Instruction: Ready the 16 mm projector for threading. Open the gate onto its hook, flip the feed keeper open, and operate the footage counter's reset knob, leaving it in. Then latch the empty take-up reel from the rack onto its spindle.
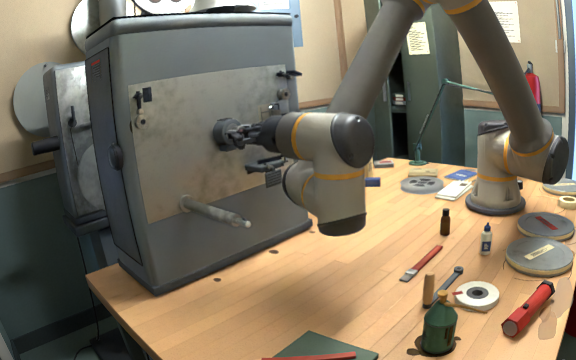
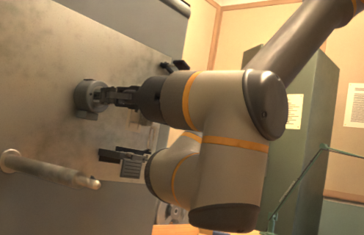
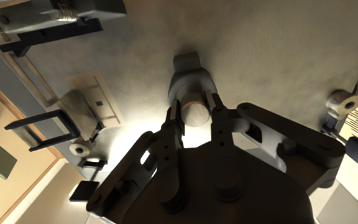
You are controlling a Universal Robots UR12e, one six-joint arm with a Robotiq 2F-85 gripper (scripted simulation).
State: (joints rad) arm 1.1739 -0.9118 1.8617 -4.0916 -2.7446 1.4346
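Note:
The footage counter's reset knob (image 3: 194,109), a pale ridged cylinder in a round grey housing (image 1: 224,133) on the projector's side plate, sits between the fingers of my gripper (image 3: 194,107), which is closed on it. From the second side camera the gripper (image 2: 104,96) reaches level into the housing (image 2: 86,97). The gate assembly (image 1: 267,164) lies below it and the bare take-up spindle (image 1: 213,211) juts from the plate lower left. A grey reel (image 1: 421,184), not the take-up reel, lies flat on the bench by the arm's base.
The projector body (image 1: 188,145) fills the left of the bench. Film cans (image 1: 539,255), a tape roll (image 1: 477,295), a green bottle (image 1: 439,325), a red torch (image 1: 527,308) and small tools crowd the right side.

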